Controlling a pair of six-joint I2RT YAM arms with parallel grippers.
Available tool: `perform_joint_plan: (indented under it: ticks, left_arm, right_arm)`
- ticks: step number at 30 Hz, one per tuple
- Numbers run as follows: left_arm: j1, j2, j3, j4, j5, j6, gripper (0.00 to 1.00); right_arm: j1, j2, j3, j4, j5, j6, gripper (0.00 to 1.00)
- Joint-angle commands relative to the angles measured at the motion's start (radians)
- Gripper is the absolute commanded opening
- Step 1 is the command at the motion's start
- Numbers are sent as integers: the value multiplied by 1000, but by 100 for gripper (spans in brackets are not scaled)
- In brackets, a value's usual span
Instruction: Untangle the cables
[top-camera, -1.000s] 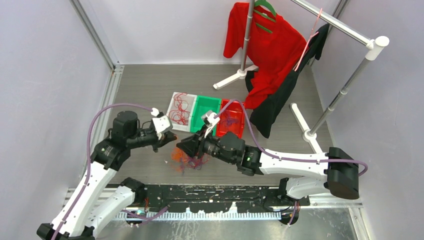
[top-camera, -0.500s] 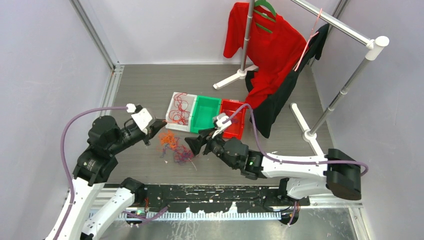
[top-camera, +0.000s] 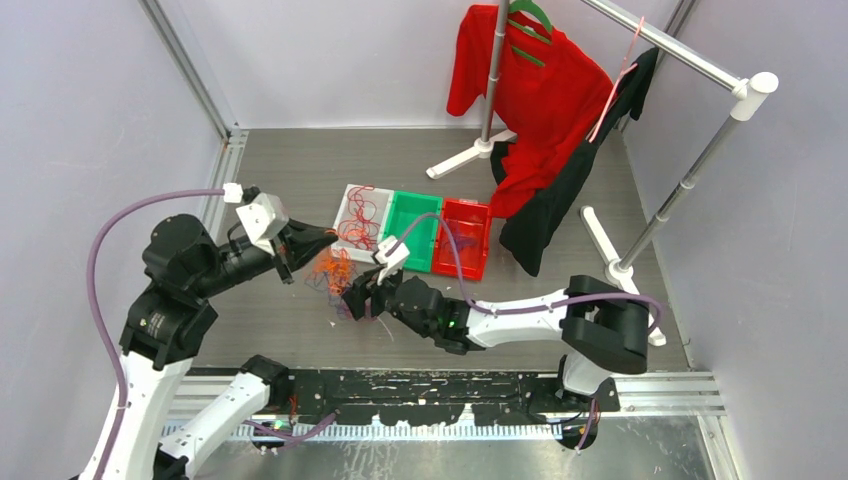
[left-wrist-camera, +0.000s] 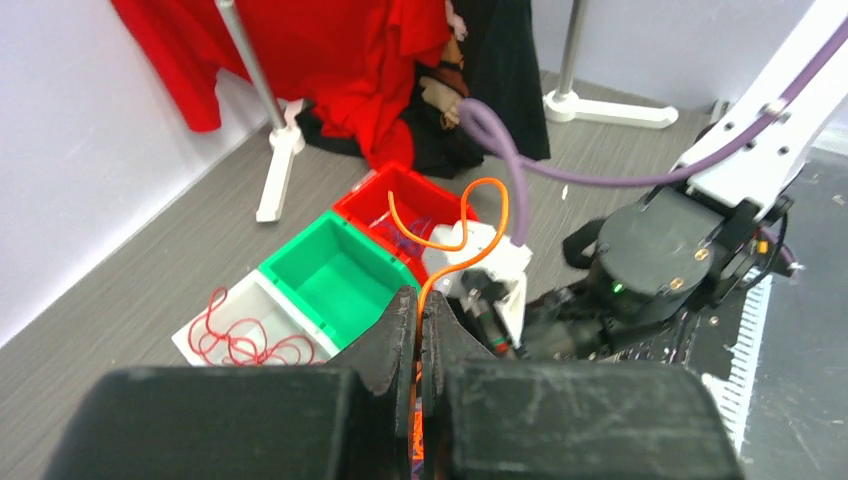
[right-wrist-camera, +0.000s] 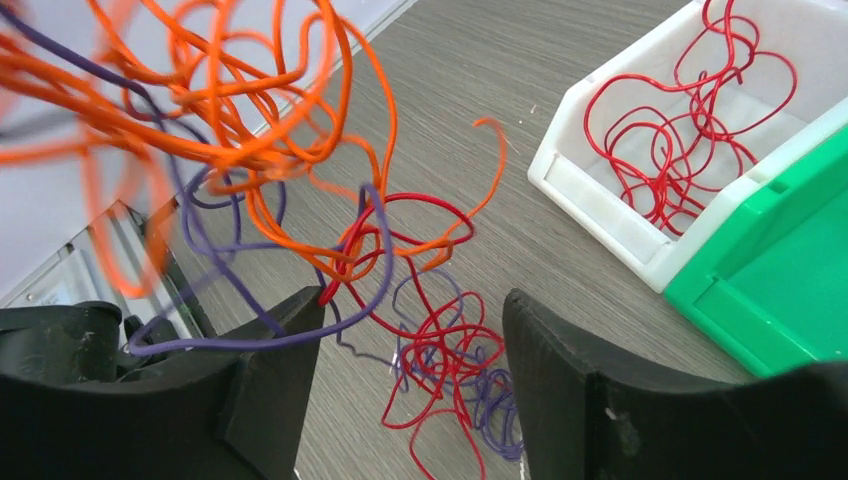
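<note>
Pinching side: your left gripper (left-wrist-camera: 420, 312) is clenched on one orange strand of the cables (top-camera: 335, 275); the strand loops up from between the closed fingers.
Released side: your right gripper (right-wrist-camera: 412, 305) stands wide apart, holding nothing; orange, red and purple loops hang in the gap, and a purple strand lies across one finger.
Tangle place: you have it between the two grippers, just in front of the near edge of the white bin (right-wrist-camera: 600, 215), orange loops high, red and purple ones low toward the table (top-camera: 290, 160).
Edges: the bin row borders the tangle at the back; the clothes rack (top-camera: 690, 170) has feet behind and to the right of the bins.
Open room: bare table lies left of the tangle and behind the bins, up to the walls.
Count: three bins, white, green bin (right-wrist-camera: 760, 300) and red bin (left-wrist-camera: 362, 192), touching side by side; two arms; two garments, one red, one black.
Sorted: red loops lie in the white bin.
</note>
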Motion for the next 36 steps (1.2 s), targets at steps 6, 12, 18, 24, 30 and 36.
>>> perform_joint_plan:
  ticks: [6, 12, 18, 24, 30, 36]
  left_arm:
    - [-3, 37, 214, 33, 45, -99, 0]
    - [-3, 61, 326, 38, 4, -96, 0]
    - [-3, 84, 414, 91, -84, -35, 0]
    - [-3, 109, 461, 196, -328, 134, 0]
    - [-3, 132, 441, 465, -631, 446, 0]
    - [-3, 180, 491, 762, -788, 551, 0]
  right_arm:
    - [3, 42, -28, 126, 128, 14, 45]
    - [3, -5, -160, 171, 184, 47, 4]
    - [3, -78, -298, 164, 241, 125, 3]
    - [3, -173, -416, 112, 345, 234, 2]
    - [3, -369, -519, -49, 403, 337, 3]
    - [5, -573, -577, -246, 451, 380, 2]
